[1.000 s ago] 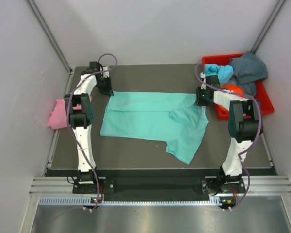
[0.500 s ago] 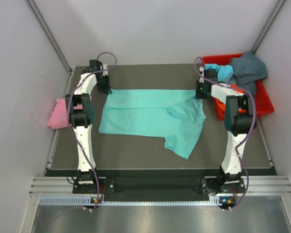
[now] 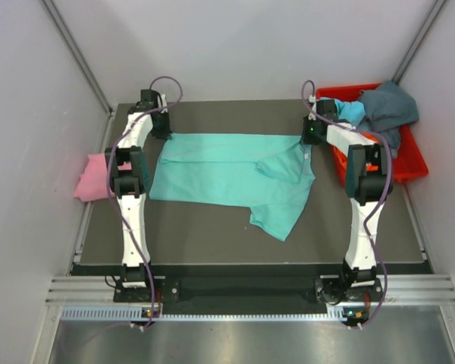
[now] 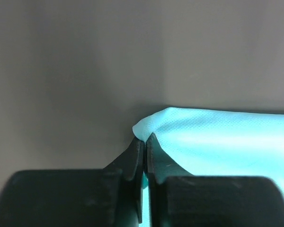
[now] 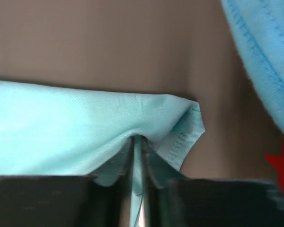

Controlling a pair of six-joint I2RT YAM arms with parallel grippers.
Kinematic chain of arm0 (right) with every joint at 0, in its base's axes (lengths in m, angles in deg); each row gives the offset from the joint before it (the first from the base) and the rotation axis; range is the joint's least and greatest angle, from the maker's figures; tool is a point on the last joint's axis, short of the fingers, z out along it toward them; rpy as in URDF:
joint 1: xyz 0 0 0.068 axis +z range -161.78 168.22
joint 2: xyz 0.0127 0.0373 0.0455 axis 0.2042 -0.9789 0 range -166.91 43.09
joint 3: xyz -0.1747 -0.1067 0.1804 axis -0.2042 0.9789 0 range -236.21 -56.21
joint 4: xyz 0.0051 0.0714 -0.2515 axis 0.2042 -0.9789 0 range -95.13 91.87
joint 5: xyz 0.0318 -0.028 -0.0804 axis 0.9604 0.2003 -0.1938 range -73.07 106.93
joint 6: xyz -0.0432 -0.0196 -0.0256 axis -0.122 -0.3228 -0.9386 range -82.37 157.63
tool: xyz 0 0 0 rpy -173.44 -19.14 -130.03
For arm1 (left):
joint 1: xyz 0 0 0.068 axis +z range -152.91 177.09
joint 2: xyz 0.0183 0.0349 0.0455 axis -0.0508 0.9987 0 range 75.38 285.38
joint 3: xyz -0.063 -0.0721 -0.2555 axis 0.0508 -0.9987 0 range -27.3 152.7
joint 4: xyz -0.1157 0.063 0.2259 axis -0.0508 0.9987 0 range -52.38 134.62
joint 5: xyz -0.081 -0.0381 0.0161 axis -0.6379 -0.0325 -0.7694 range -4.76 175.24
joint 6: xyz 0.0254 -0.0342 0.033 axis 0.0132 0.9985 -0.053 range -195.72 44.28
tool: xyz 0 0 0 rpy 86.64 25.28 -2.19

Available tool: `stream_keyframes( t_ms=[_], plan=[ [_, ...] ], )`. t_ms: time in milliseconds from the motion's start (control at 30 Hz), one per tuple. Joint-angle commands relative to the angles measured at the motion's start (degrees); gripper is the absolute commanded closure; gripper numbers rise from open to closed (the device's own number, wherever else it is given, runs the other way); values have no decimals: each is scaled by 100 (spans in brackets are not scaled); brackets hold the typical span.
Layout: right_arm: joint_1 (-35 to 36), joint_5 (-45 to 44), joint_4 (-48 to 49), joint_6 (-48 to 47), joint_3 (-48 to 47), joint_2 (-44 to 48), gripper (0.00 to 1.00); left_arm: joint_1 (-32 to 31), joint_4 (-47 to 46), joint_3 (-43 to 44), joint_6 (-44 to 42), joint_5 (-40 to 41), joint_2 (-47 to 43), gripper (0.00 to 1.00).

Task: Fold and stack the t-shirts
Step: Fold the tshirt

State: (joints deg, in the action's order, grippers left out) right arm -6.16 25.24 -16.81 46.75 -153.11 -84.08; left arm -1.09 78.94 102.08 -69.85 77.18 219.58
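Note:
A teal t-shirt (image 3: 227,171) lies spread across the dark table, one sleeve part hanging toward the front at the right. My left gripper (image 3: 165,134) is shut on its far left corner; the left wrist view shows the jaws (image 4: 145,142) pinching the teal cloth (image 4: 217,137). My right gripper (image 3: 309,138) is shut on its far right corner; the right wrist view shows the jaws (image 5: 137,144) pinching a hemmed teal edge (image 5: 85,123). A pink shirt (image 3: 91,178) lies partly over the table's left edge. Light blue (image 3: 347,112), dark grey-blue (image 3: 387,106) and orange (image 3: 371,144) shirts sit in the bin.
A red plastic bin (image 3: 413,163) stands at the table's far right, close behind my right gripper. Its light blue cloth shows in the right wrist view (image 5: 260,47). Grey walls enclose the table on three sides. The dark table (image 3: 212,227) extends toward the front.
Both grippers have moved toward the far edge of the table, pulling the teal shirt's top edge with them. The shirt has shifted back and slightly left.

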Motion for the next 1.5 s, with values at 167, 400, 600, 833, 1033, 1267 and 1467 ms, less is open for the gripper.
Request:
stream_keyframes(
  t_ms=[167, 400, 600, 833, 1033, 1267, 1467],
  plan=[
    [61, 118, 110, -69, 451, 1246, 57, -86, -63, -140, 45, 278, -866, 50],
    [70, 74, 154, -51, 1085, 1942, 55, 20, 42, -940, 248, -3, -1834, 43],
    [44, -14, 57, 45, 1121, 1644, 56, 90, 280, -1801, 336, -696, -2440, 44],
    [-106, -120, 48, 160, 700, 977, 58, 99, 245, -2971, 424, -979, -3117, 46],
    [-185, -155, 92, 221, 234, 545, 59, 90, 227, -3217, 380, -943, -3135, 46],
    [-202, -208, 75, 335, -258, 88, 76, 90, 271, -3525, 380, -1023, -3135, 46],
    [-202, -269, -57, 371, -496, -158, 77, 90, 298, -3534, 336, -909, -3205, 46]
  ],
)
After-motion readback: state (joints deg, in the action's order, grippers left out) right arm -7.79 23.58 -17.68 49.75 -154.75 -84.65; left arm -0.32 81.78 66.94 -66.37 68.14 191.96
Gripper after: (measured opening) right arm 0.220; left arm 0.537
